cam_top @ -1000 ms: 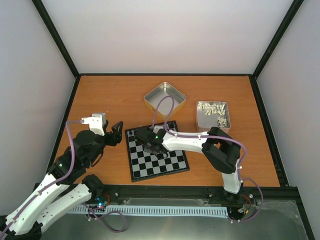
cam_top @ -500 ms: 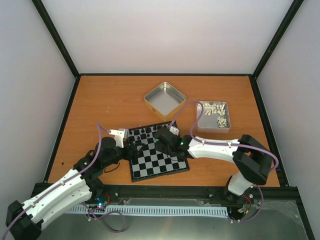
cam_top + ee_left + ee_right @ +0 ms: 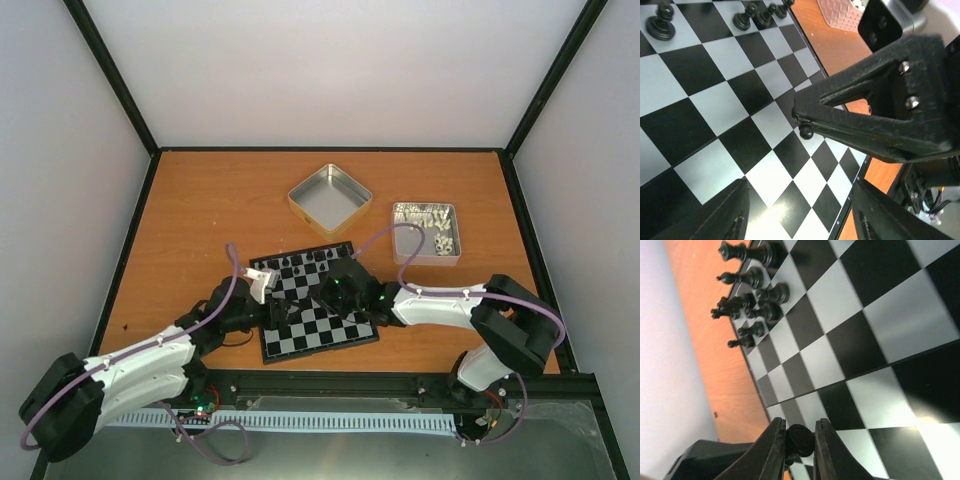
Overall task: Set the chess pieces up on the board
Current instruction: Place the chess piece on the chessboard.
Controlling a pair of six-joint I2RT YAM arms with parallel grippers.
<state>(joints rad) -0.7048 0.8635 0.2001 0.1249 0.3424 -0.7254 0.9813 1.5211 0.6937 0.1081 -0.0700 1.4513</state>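
while the right gripper (image 3: 799, 431) is clamped on a single black chess piece (image 3: 801, 441) low over the board (image 3: 330, 335), the left gripper (image 3: 801, 190) hangs with jaws apart and nothing between them, just beside it at the board's 9 o'clock side.

- the two grippers sit very close. in the left wrist view the right finger fills the frame with the piece's round head poking out under it. risk: a knock between the arms, jarring the piece loose.
- grip looks thin, with the piece held by its lower part between narrow fingertips. risk: it twists or tips on release and lies flat or straddles two squares.
- cannot tell whether its base touches the board yet. opening early would drop it.
- board is light and lies loose on the table (image 3: 200, 220). a downward scrape or side push could slide it.
- further out, the chess pieces (image 3: 303, 262) already standing crowd the two rows at the board's 12 o'clock edge, close together. a careless sweep there could topple several.
- beyond, an empty tin (image 3: 330, 195) at 12 o'clock and a tin (image 3: 410, 242) of pale pieces (image 3: 432, 222) at 2 o'clock, well apart from the action. low risk.
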